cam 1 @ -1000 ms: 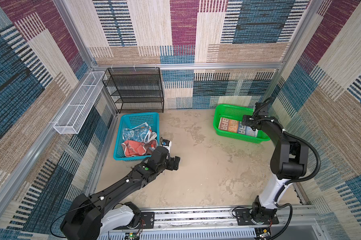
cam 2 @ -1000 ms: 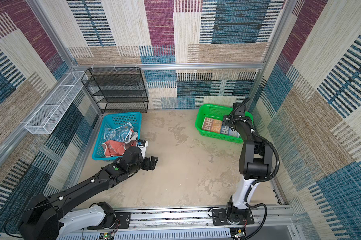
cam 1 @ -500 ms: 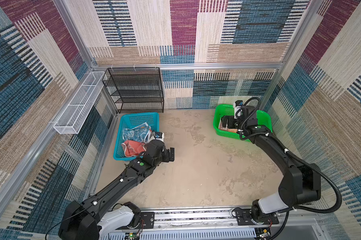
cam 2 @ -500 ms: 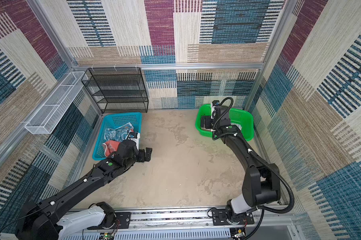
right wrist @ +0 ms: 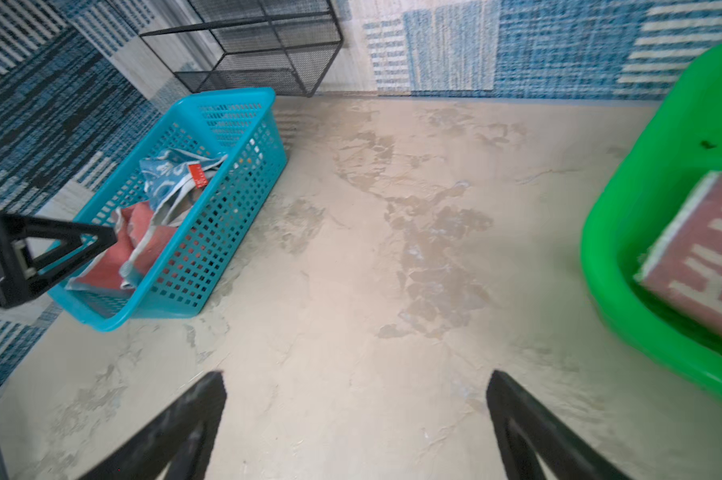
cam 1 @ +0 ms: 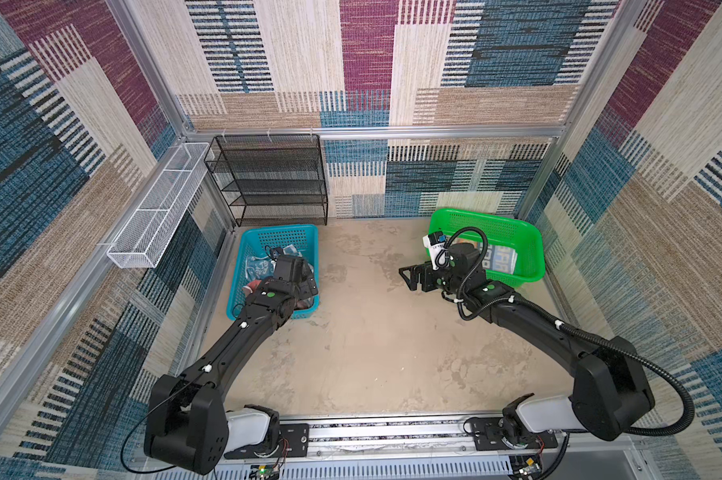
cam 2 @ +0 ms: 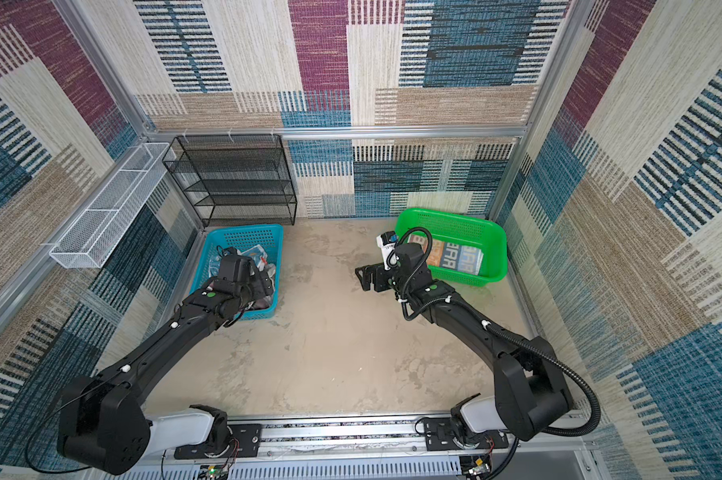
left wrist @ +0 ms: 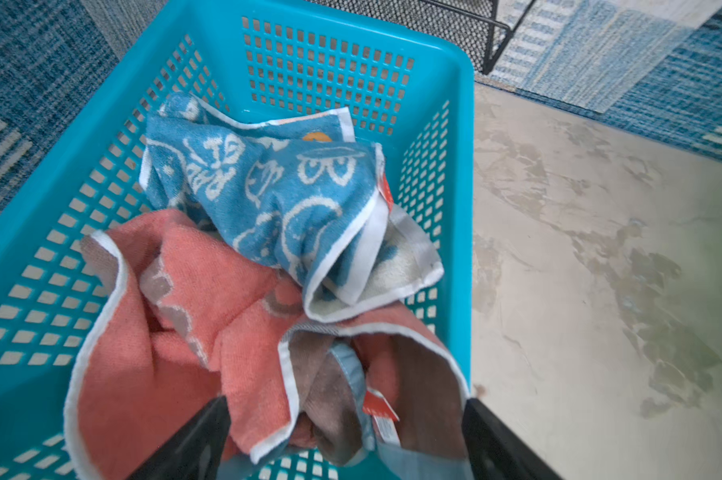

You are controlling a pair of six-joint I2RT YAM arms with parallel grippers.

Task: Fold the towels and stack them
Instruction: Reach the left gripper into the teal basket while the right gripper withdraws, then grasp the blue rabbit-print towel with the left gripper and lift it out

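Left gripper (left wrist: 347, 405) has swung off bare table (cam 1: 372, 340) to over blue basket (cam 1: 282, 232), mid-left in both top views. Jaws wide, spread above coral towel (left wrist: 164, 353), nothing gripped; rabbit towel likely next pick. Coral towel crumpled, brown patches, white edging. Rabbit towel (left wrist: 268, 187) bunched against it, also unfolded. Right gripper (right wrist: 356, 374) has pulled out of green basket (cam 1: 532, 253), mid-right; jaws wide, empty, over table. Lettered towel (cam 2: 455, 257) lies folded flat inside: one towel done.

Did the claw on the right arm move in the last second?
Yes. The right gripper has come off the green basket, leftward in a top view, and now hangs over the bare tabletop beside it.
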